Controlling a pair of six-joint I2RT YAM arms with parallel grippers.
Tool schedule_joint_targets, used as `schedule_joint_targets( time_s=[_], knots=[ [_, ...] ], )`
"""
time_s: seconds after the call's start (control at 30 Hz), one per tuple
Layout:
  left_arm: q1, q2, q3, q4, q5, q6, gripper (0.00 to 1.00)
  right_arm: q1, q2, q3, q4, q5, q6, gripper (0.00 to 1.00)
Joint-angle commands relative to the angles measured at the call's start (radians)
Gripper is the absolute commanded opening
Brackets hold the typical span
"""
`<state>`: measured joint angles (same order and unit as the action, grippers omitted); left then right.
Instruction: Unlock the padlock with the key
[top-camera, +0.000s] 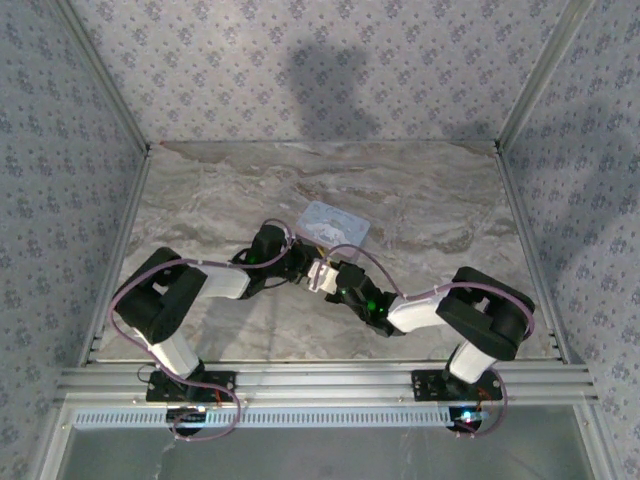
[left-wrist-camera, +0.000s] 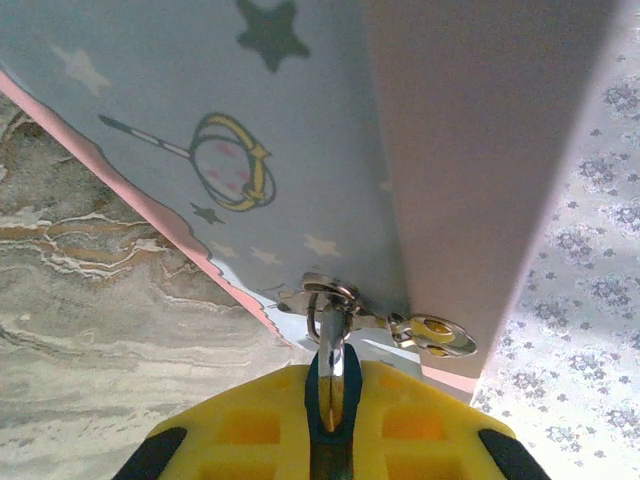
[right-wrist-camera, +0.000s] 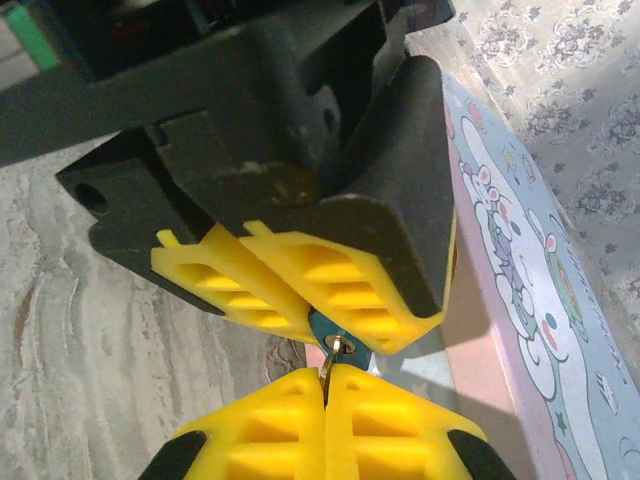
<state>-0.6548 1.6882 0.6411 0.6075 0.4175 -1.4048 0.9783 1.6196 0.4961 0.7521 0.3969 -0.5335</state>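
On the left, our left tool (left-wrist-camera: 333, 435) is clamped on the little blue padlock (left-wrist-camera: 322, 395), which hangs by its shackle from the clasp (left-wrist-camera: 345, 300) on the tin (left-wrist-camera: 200, 120), in the middle of the table (top-camera: 440, 200). On the right, our right tool (right-wrist-camera: 325, 395) is pinched tight on the key (right-wrist-camera: 341, 347), its tip right at the lock's body, though we cannot tell whether it is seated. The danger we see is a skewed key that jams or slips from the pads when turned, or a twist that drags lock and tin sideways.
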Motion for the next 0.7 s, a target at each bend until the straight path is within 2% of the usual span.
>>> schedule_joint_targets(
  time_s=[0.0,0.17,0.47,0.67],
  knots=[
    [-0.01,-0.022,0.026,0.039,0.037,-0.005,0.0,-0.016,-0.006,0.015,0.053,0.041,0.099,0.0],
    [-0.012,-0.02,0.026,0.038,0.033,-0.005,0.0,-0.029,-0.046,0.029,0.0,0.025,0.288,0.0],
    [-0.017,-0.007,0.025,0.05,0.031,-0.01,0.0,-0.085,-0.063,0.036,-0.028,-0.146,0.62,0.0],
    [-0.019,0.001,0.024,0.055,0.027,-0.008,0.0,-0.107,-0.049,0.034,-0.028,-0.199,0.739,0.0]
  ],
)
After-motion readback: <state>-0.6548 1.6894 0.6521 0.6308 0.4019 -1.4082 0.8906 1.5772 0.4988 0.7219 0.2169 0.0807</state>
